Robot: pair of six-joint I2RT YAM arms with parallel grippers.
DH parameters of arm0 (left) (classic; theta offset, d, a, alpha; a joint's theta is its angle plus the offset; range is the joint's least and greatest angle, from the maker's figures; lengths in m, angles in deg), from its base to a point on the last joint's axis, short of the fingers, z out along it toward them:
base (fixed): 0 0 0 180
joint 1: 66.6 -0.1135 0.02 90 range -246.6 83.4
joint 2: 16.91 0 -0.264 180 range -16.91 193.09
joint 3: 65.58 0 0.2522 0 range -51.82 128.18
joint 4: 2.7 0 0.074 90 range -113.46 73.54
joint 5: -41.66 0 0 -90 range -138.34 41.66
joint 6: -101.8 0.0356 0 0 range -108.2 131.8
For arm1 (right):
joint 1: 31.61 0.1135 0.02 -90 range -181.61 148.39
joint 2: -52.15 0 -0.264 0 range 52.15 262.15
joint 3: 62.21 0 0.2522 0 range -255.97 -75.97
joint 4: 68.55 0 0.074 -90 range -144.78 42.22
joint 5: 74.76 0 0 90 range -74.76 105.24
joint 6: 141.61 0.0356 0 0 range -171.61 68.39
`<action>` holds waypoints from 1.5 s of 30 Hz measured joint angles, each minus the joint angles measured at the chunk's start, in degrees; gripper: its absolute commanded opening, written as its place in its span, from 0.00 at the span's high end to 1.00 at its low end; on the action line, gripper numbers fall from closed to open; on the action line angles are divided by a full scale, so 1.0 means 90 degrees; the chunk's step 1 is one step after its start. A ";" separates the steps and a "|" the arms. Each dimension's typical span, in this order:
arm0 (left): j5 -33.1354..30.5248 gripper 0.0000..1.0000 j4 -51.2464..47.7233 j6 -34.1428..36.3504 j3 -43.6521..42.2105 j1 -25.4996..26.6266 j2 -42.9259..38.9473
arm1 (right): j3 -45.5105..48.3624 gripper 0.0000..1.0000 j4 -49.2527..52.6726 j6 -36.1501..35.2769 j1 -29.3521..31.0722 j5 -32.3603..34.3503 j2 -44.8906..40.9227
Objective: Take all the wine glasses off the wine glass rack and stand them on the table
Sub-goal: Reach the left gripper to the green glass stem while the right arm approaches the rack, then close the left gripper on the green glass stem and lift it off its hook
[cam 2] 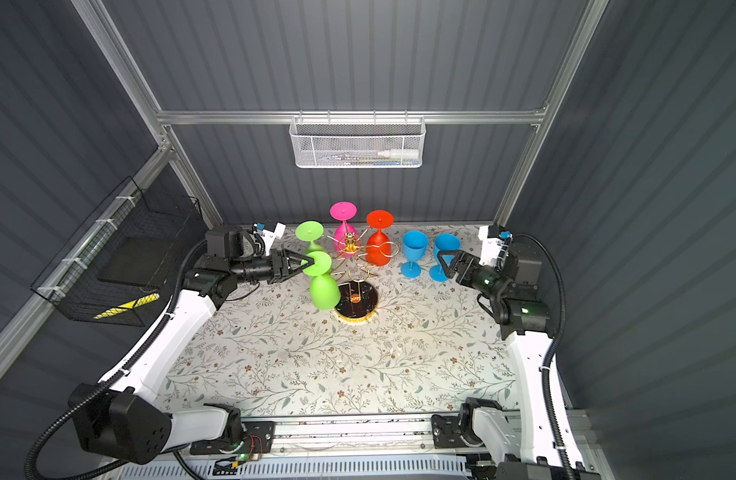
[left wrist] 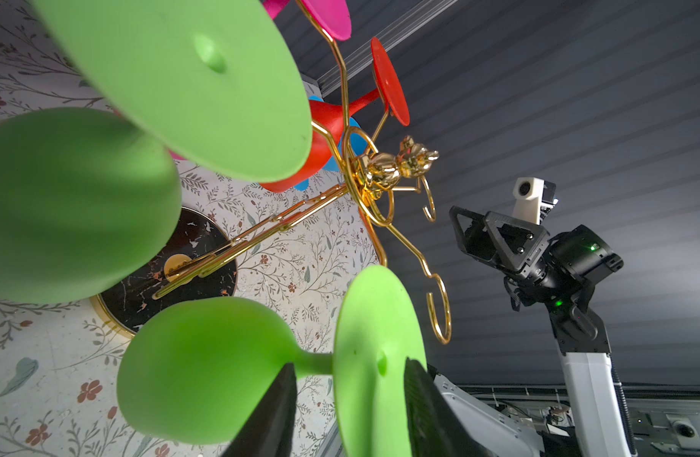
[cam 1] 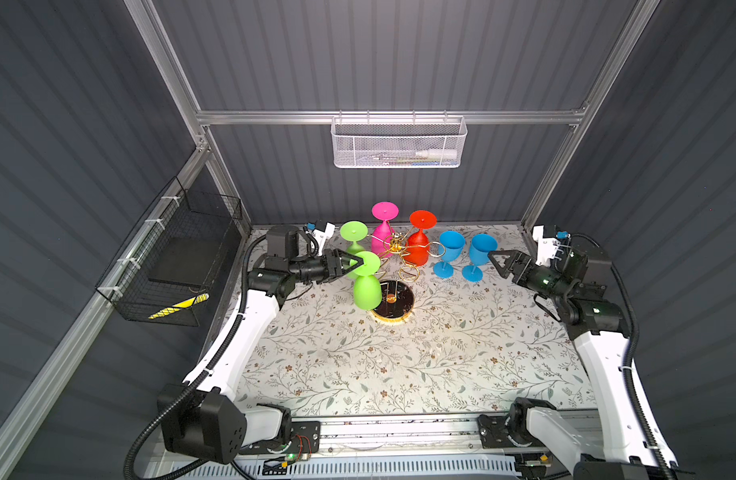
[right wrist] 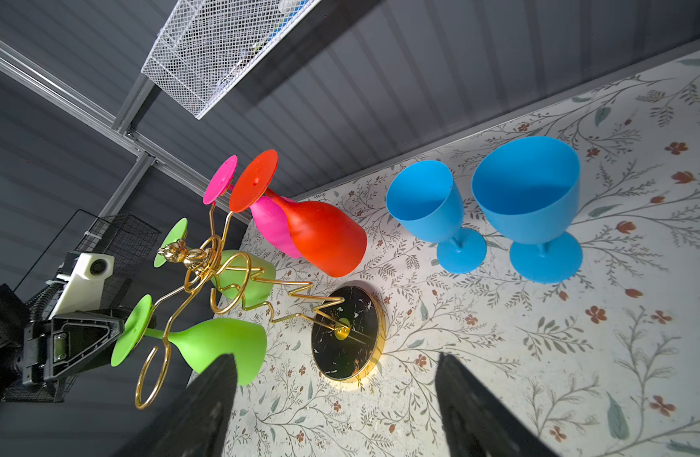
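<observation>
The gold wine glass rack (cam 1: 395,246) (cam 2: 350,245) stands on its round black base (cam 1: 399,309). A green wine glass (cam 1: 366,286) (cam 2: 324,291) (left wrist: 206,368) (right wrist: 217,344) hangs upside down from the arm nearest the left arm. My left gripper (cam 1: 358,262) (cam 2: 310,262) (left wrist: 350,363) is open and straddles this glass's foot: one finger sits by the stem, the other against the foot's outer face. A gap shows on the stem side. My right gripper (cam 1: 497,261) (right wrist: 336,356) is open and holds nothing, just right of the blue glasses.
A second green glass (cam 1: 353,232), a pink one (cam 1: 383,226) and a red one (cam 1: 419,245) also hang on the rack. Two blue glasses (cam 1: 449,253) (cam 1: 478,257) stand upright at back right. A black wire basket (cam 1: 179,257) hangs on the left wall.
</observation>
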 measured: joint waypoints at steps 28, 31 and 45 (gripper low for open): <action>-0.0172 0.83 -0.0153 0.0051 0.0172 0.0000 -0.0010 | 0.0284 0.12 -0.0257 0.0017 0.0000 0.0000 -0.0104; -0.0180 0.84 -0.0155 0.0044 0.0172 0.0000 -0.0041 | 0.0289 0.11 -0.0267 0.0017 0.0000 0.0000 -0.0107; -0.0233 0.89 -0.0080 -0.0250 0.0182 0.0000 -0.0185 | 0.0372 0.09 -0.0279 0.0017 0.0000 0.0002 -0.0138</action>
